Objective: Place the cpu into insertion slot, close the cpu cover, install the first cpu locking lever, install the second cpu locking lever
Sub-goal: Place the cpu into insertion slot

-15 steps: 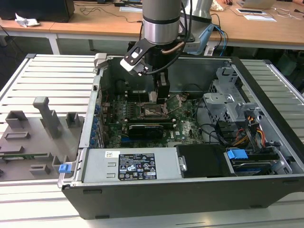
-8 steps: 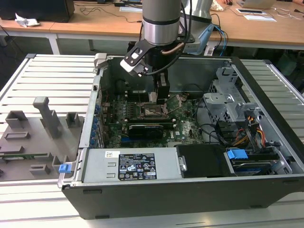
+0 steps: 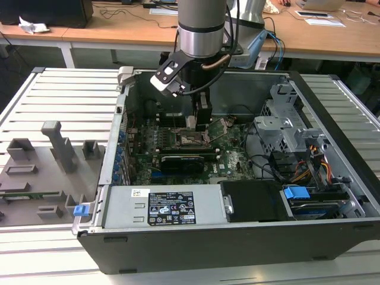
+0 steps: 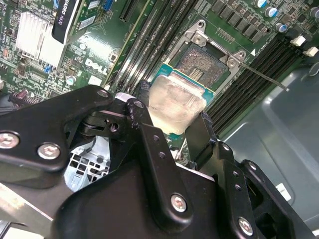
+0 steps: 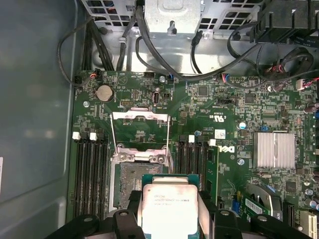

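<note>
End effector (image 3: 199, 122), exterior view: upper centre of frame, lowered inside open computer case (image 3: 237, 237), just above insertion slot (image 3: 190, 140).

Second wrist view: black fingers (image 4: 149, 144) clamped on cpu (image 4: 174, 102) edges; cpu overlaps edge of exposed insertion slot (image 4: 202, 67); contact unclear.

First wrist view: cpu (image 5: 169, 209) gripped, partly covering insertion slot (image 5: 130, 179); cpu cover (image 5: 139, 115) flipped open beyond it.

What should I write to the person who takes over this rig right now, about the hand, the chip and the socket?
Hand: shut on the chip, gripping two opposite edges.
Chip: held just above the socket, not seated.
Cover: open, swung up away from the socket.
Done: the chip is in the hand, over the socket.
Left: seat the chip, close the cover, lock both levers.
</note>
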Robot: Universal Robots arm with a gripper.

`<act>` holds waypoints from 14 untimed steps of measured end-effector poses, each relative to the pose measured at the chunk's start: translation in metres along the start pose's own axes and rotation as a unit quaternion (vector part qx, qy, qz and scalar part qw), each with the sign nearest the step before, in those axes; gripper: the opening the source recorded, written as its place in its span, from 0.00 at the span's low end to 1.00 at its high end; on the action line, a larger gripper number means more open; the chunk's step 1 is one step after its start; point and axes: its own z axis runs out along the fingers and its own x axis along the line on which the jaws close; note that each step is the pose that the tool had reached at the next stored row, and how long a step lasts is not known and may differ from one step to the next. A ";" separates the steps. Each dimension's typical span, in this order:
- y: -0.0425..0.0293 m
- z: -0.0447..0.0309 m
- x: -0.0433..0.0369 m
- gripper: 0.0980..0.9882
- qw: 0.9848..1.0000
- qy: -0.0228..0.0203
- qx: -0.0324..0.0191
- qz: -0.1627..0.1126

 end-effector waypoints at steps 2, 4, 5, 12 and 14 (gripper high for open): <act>-0.0001 0.0007 0.0000 0.49 1.000 0.000 0.000 0.000; -0.0001 0.0014 0.0000 0.49 1.000 0.000 0.000 0.000; -0.0002 0.0020 0.0000 0.49 1.000 0.000 0.000 0.000; -0.0004 0.0047 -0.0001 0.49 1.000 0.000 0.000 0.000; -0.0004 0.0054 -0.0001 0.49 1.000 0.000 0.000 0.000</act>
